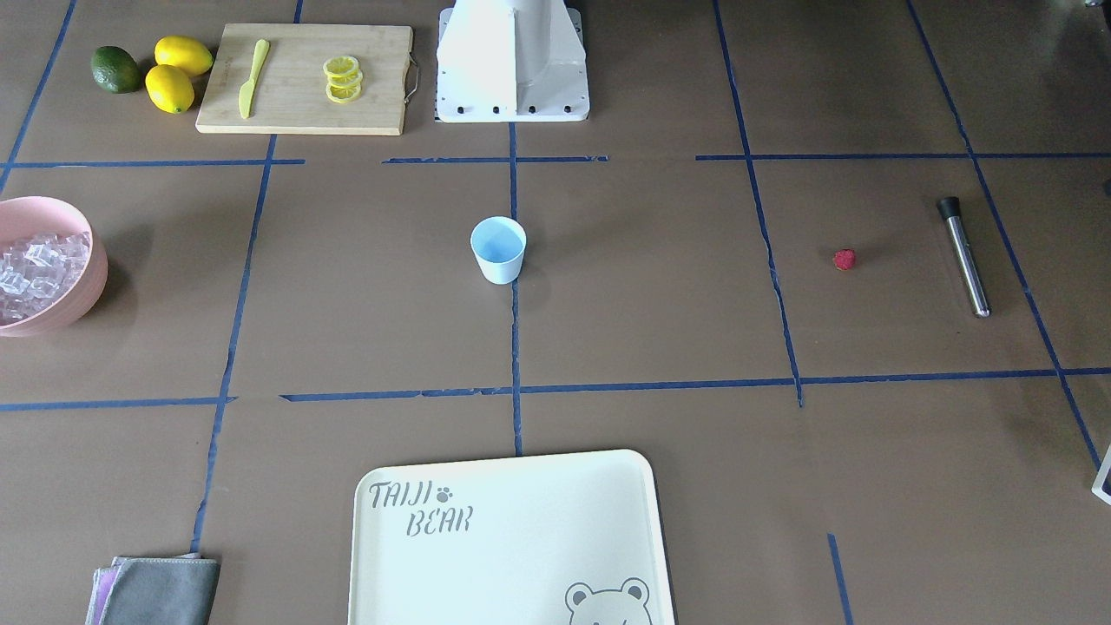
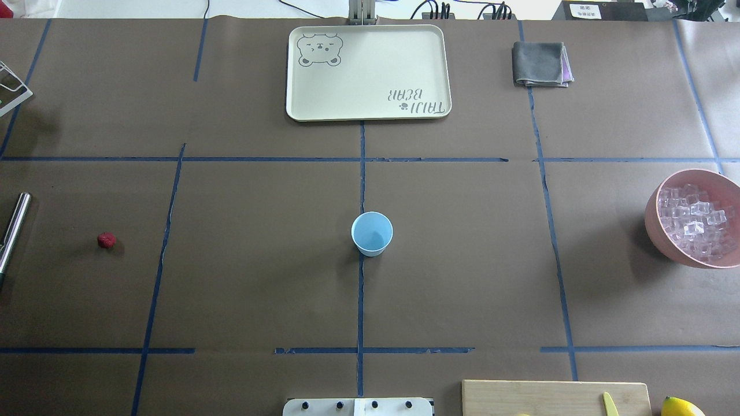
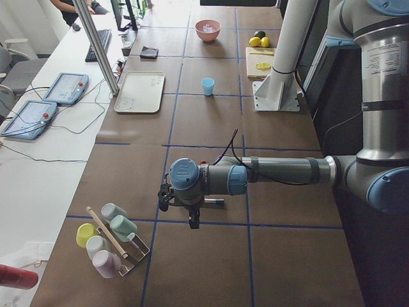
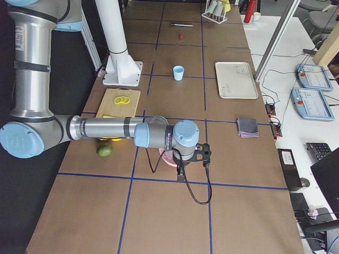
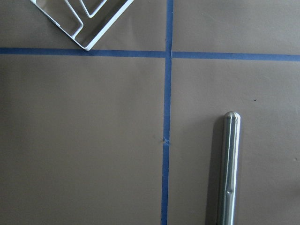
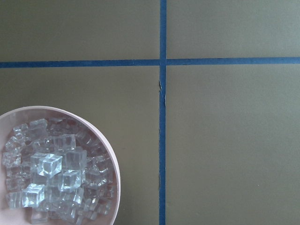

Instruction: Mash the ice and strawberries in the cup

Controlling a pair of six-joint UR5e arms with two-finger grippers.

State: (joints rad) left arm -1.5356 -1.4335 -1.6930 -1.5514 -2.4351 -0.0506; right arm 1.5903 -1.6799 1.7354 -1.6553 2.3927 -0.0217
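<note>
The pale blue cup (image 1: 498,250) stands upright and empty at the table's middle, also in the overhead view (image 2: 372,233). The small red strawberry (image 1: 844,259) lies alone on the table on the robot's left side (image 2: 106,240). The ice (image 1: 35,269) is heaped in a pink bowl (image 2: 665,231) on the robot's right side, and shows in the right wrist view (image 6: 51,173). My left gripper (image 3: 191,219) hangs over the table's left end near a steel muddler (image 5: 229,168). My right gripper (image 4: 181,173) hangs beside the pink bowl. Both are open.
A cream tray (image 2: 370,110) lies at the far edge, with a folded grey cloth (image 2: 540,63) beside it. A cutting board (image 1: 304,108) with lemon slices and a yellow knife, two lemons and a lime (image 1: 115,69) lie near the robot base (image 1: 512,69). A cup rack (image 3: 108,240) stands at the left end.
</note>
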